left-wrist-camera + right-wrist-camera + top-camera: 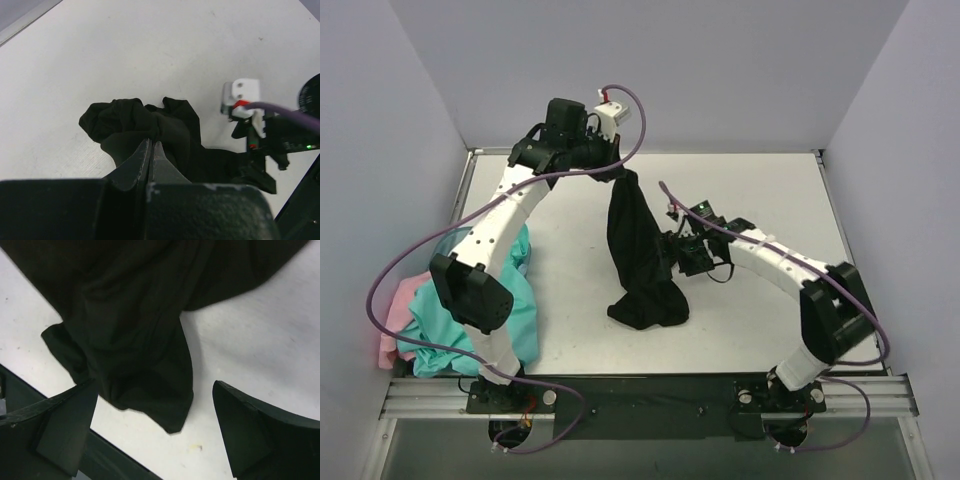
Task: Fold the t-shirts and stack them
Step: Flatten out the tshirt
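Note:
My left gripper (620,176) is shut on the top of the black t-shirt (638,255) and holds it up at the back of the table, so it hangs with its lower end bunched on the surface. In the left wrist view the jaws (151,145) are closed on the black cloth (135,125). My right gripper (672,252) is open beside the hanging shirt's right edge. In the right wrist view its open fingers (65,420) stand either side of a hanging black corner (145,385). Teal t-shirts (515,315) and a pink one (392,310) lie piled at the left.
The white table (770,200) has a raised rim at back and sides. A black rail (650,395) runs along the near edge by the arm bases. The left arm's purple cable (630,130) loops over the back.

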